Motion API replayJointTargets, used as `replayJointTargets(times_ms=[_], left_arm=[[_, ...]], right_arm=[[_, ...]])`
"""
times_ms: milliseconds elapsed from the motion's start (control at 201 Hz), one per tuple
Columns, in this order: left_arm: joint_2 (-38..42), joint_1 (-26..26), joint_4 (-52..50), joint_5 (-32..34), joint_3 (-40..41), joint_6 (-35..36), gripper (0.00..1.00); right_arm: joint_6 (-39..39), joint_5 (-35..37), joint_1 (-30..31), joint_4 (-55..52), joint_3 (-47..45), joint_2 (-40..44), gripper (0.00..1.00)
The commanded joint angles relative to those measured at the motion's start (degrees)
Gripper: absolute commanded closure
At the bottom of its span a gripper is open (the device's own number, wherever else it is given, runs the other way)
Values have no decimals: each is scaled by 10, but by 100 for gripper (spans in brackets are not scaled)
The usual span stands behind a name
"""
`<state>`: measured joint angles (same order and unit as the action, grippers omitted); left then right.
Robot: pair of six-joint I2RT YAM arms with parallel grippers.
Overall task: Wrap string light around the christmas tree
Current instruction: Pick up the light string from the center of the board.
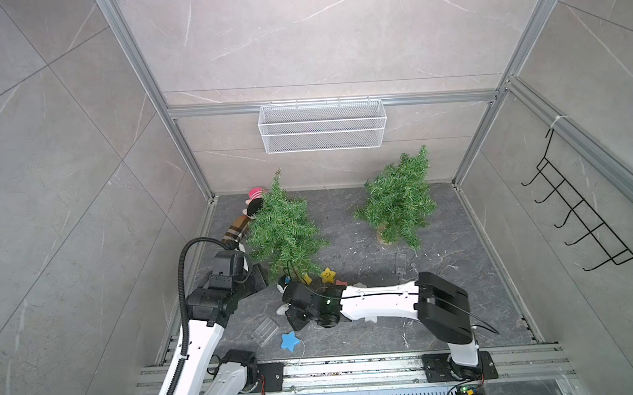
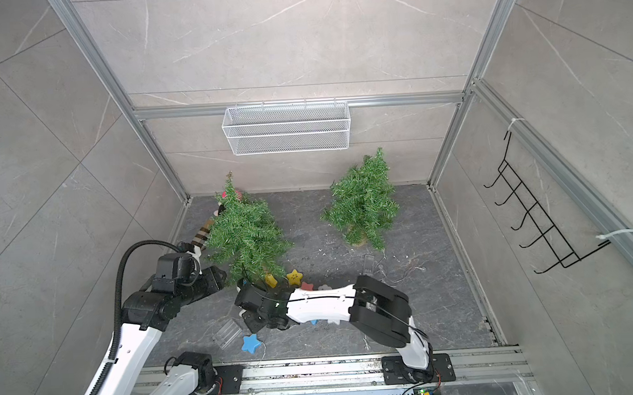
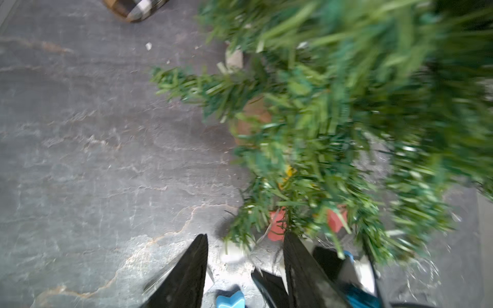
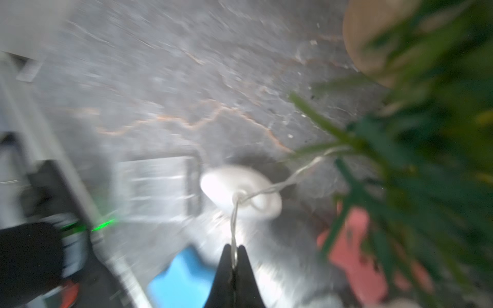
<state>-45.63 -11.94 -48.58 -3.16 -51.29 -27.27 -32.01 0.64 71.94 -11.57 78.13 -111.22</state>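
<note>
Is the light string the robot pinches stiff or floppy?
Probably floppy: the thin string light curves loosely from the right gripper to the tree. Probably light, being so thin. It may snag, since it disappears into that tree.

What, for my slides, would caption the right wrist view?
Right gripper shut on the string light wire, which leads across a white rounded piece into the blurred christmas tree.

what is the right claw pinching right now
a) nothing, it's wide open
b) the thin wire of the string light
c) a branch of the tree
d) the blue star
b: in the right wrist view the right claw is shut on the thin string light wire, which runs on toward the branches of the tree.
</note>
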Motion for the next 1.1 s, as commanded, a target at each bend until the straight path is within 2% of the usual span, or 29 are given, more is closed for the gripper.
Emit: replayJointTargets(times_ms=[0,119,304,468,627,796,906,1010,1095], left_arm=[[10,-13,-17,-73,-22,53,51],[36,-58,11,-102,-17,62,51],[70,-153,117,-111,49,56,50],[55,-224,193,-99,88,53,48],[30,-297,230,-53,110,56,46],[26,-307,221,-9,109,44,45],[30,-307,160,-5,79,38,45],[33,-306,101,33,49,30,43],[37,-306,92,20,32,27,42]], right_arm=[[-80,-73,-10,58,-39,55,99],[-146,-109,-30,114,-90,97,100],[-199,-115,-70,144,-156,188,100],[-204,-62,-82,96,-183,265,100],[-217,-11,-89,85,-207,303,100],[-227,-13,-92,101,-209,290,100],[-234,7,-94,103,-227,309,100],[-229,9,-101,97,-232,319,100],[-238,6,-100,98,-241,318,100]])
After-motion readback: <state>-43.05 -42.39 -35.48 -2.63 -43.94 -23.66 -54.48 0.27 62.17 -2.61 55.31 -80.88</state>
